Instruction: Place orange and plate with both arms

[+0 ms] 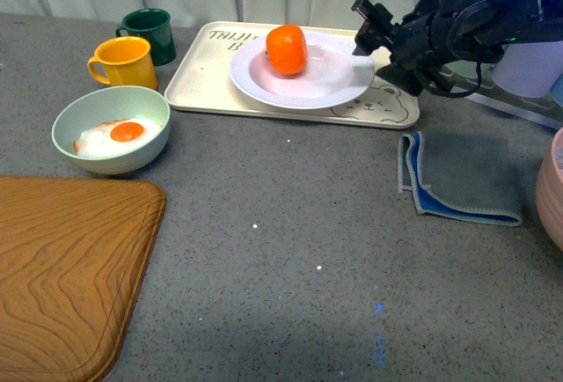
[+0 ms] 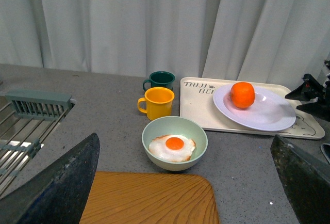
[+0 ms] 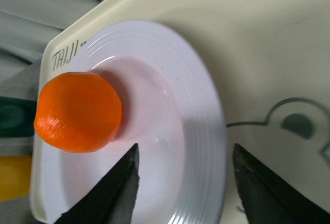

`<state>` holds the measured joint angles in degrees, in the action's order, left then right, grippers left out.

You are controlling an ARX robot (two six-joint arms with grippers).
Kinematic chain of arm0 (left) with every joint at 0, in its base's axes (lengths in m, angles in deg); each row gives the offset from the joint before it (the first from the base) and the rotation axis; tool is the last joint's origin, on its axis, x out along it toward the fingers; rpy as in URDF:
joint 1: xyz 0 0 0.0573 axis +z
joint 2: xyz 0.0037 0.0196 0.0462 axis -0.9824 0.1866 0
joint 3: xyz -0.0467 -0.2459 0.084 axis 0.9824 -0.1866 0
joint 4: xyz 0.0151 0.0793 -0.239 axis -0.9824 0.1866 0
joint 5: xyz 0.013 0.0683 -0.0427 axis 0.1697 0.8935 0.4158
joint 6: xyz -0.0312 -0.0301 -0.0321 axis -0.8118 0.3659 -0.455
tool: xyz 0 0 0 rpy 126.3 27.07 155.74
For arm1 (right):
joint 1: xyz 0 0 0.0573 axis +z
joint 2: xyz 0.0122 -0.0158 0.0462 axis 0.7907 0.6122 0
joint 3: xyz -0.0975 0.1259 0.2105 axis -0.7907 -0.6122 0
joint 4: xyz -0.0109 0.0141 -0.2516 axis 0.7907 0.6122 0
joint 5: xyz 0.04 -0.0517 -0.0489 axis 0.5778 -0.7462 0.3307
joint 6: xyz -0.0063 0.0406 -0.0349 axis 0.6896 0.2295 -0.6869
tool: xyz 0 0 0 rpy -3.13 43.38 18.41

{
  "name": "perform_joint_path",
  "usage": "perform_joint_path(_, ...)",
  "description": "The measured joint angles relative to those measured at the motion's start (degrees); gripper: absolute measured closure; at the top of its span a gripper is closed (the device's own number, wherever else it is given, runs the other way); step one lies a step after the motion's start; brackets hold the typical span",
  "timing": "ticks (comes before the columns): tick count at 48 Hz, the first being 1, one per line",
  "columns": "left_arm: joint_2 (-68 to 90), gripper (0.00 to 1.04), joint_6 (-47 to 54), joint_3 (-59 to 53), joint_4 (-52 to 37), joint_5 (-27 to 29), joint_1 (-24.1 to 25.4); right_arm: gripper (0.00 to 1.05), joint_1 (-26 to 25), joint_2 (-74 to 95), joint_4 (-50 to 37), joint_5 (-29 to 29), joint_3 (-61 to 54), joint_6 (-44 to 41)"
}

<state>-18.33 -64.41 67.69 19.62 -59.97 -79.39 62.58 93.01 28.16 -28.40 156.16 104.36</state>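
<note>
Orange point(image 1: 287, 49) in the plate point(image 1: 327, 81), both my tools apart.
My left tool point(image 2: 184, 139) hangs well short of the plate, fingers wide apart and empty. My right tool point(image 3: 184, 152) hovers at the plate's right rim, fingers apart astride it; whether they touch it I cannot tell. The orange rests left of the plate's centre; the plate lies on the beige tray point(image 1: 198, 83).

Orange point(image 3: 78, 111) seen resting in hollow of plate point(image 3: 206, 131), off to one side. Plate set on tray point(image 3: 258, 38); printed letters and bear outline shown on tray. Right gripper point(image 3: 184, 149) held apart, dark fingers point(image 3: 121, 193) straddling plate rim. Green mug point(image 3: 13, 116), yellow mug point(image 3: 13, 175) glimpsed beyond tray edge.
</note>
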Motion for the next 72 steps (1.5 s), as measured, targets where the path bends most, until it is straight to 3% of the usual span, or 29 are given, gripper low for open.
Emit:
perform_joint_path(11,0.0,0.07,0.0,0.0,0.0,0.0,0.0,0.08,0.4,-18.1,-14.6,-10.4,-20.6,-20.3)
perform_joint_path(15,0.0,0.07,0.0,0.0,0.0,0.0,0.0,0.24,0.7,-24.7,-37.0,-23.3,-33.9,-30.7)
perform_joint_path(19,0.0,0.07,0.0,0.0,0.0,0.0,0.0,0.42,-0.3,-32.7,-50.7,-24.0,-47.6,-35.2)
perform_joint_path(34,0.0,0.07,0.0,0.0,0.0,0.0,0.0,0.86,-3.8,-46.4,-57.5,-21.8,-68.8,-37.8)
perform_joint_path(38,0.0,0.07,0.0,0.0,0.0,0.0,0.0,1.03,-4.4,-50.7,-58.2,-20.8,-74.2,-38.0)
perform_joint_path(54,0.0,0.07,0.0,0.0,0.0,0.0,0.0,1.04,-6.3,-62.2,-57.9,-19.0,-85.1,-38.2)
perform_joint_path(59,0.0,0.07,0.0,0.0,0.0,0.0,0.0,1.04,-6.9,-66.3,-56.7,-18.6,-88.1,-38.2)
perform_joint_path(62,0.0,0.07,0.0,0.0,0.0,0.0,0.0,1.04,-8.7,-69.0,-55.6,-15.5,-89.8,-38.3)
perform_joint_path(72,0.0,0.07,0.0,0.0,0.0,0.0,0.0,1.04,-10.2,-76.9,-51.8,-15.2,-93.9,-38.3)
